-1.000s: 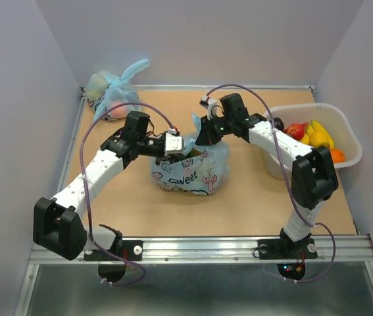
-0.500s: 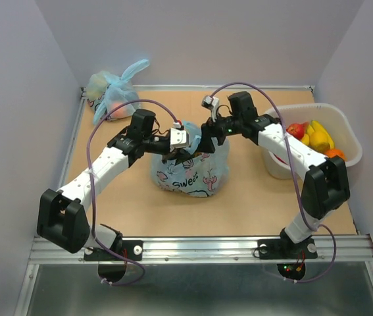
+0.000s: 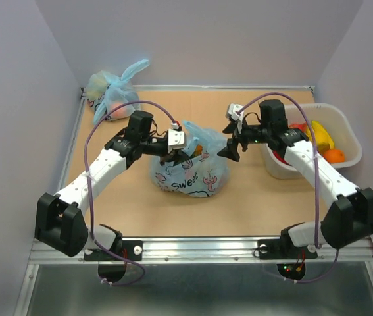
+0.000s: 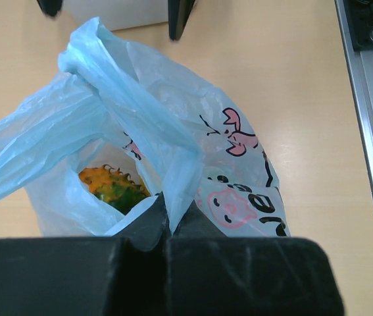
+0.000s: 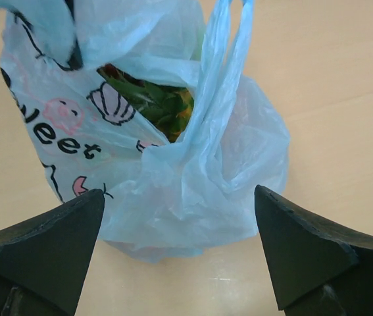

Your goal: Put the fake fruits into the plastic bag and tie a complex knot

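Plastic bag point(image 3: 199, 175) — pinched by left gripper point(image 3: 178, 155) — reads "Sweet".

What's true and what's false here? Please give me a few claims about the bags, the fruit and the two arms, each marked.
1. The left end effector is shut on the plastic bag. True.
2. The right end effector grips the bag too. False: it is open beside the bag, holding nothing.
3. The bag is tied shut. False: its mouth gapes, and an orange-green fruit shows inside.
4. The clear tub holds a banana and an orange. True.
5. Only one bag is present. False: a smaller light-blue bag lies in the far left corner.
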Controlling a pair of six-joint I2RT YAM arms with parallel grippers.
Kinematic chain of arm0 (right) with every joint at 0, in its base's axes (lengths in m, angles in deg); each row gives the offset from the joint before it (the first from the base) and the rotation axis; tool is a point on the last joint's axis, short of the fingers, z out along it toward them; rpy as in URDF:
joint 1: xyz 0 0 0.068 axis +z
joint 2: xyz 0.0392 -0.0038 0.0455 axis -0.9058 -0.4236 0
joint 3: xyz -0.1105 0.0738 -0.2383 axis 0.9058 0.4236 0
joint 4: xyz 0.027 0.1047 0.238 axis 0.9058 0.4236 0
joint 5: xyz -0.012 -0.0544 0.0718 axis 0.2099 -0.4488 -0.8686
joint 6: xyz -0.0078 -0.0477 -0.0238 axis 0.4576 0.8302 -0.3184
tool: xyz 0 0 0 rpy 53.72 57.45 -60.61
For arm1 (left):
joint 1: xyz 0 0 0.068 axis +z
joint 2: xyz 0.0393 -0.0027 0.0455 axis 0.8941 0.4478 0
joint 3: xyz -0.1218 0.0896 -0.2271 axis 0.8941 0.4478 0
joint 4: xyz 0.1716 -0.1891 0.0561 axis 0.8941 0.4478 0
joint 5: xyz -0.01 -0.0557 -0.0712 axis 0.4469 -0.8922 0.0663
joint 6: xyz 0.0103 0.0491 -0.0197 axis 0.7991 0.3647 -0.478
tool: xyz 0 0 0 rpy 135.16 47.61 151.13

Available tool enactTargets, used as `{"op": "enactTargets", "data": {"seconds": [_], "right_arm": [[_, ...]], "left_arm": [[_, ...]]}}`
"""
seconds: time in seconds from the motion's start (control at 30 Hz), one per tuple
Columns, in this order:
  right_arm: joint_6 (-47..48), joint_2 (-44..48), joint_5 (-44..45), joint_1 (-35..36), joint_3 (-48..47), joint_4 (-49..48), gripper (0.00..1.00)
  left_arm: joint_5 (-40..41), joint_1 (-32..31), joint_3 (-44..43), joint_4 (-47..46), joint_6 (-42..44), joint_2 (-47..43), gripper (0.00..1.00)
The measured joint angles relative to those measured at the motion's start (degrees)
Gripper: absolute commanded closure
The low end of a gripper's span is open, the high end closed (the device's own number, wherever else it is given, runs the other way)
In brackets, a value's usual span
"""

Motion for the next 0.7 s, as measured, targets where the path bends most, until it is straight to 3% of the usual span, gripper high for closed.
{"op": "enactTargets", "data": {"seconds": [0.13, 0.2, 0.3, 0.33, 0.4, 0.6, 0.63, 0.7], "right_arm": [[-0.6, -9.4, -2.6, 0.0, -0.1, -2.2, 0.00], [-2.4, -12.9, -3.4, 0.0, -0.1, -3.7, 0.08], [-4.9, -15.6, -4.7, 0.3, -0.1, -6.2, 0.47], [-5.5, -15.8, -5.2, 0.4, -0.1, -6.8, 0.72], [-6.6, -15.8, -6.5, 1.1, -0.3, -8.1, 0.97], [-7.5, -15.6, -8.9, 2.5, -1.0, -10.1, 0.99], [-7.4, -15.3, -9.2, 2.6, -1.0, -10.2, 0.88], [-6.8, -14.8, -9.6, 2.7, -1.0, -10.3, 0.79]], "left_arm": [[0.0, 0.0, 0.0, 0.9, 1.0, 0.0, 1.00], [0.0, 0.0, -0.2, 1.8, 1.6, 0.1, 1.00], [0.0, 0.0, -1.2, 2.8, 2.3, 1.3, 1.00], [0.0, 0.0, -1.7, 2.9, 2.4, 1.9, 1.00], [0.1, 0.0, -2.4, 3.0, 2.4, 2.9, 1.00], [0.1, 0.0, -3.5, 2.4, 0.9, 5.6, 1.00], [0.0, 0.0, -3.9, 2.1, 0.3, 6.3, 1.00], [0.0, 0.0, -5.0, 1.3, -1.3, 7.6, 1.00]]}}
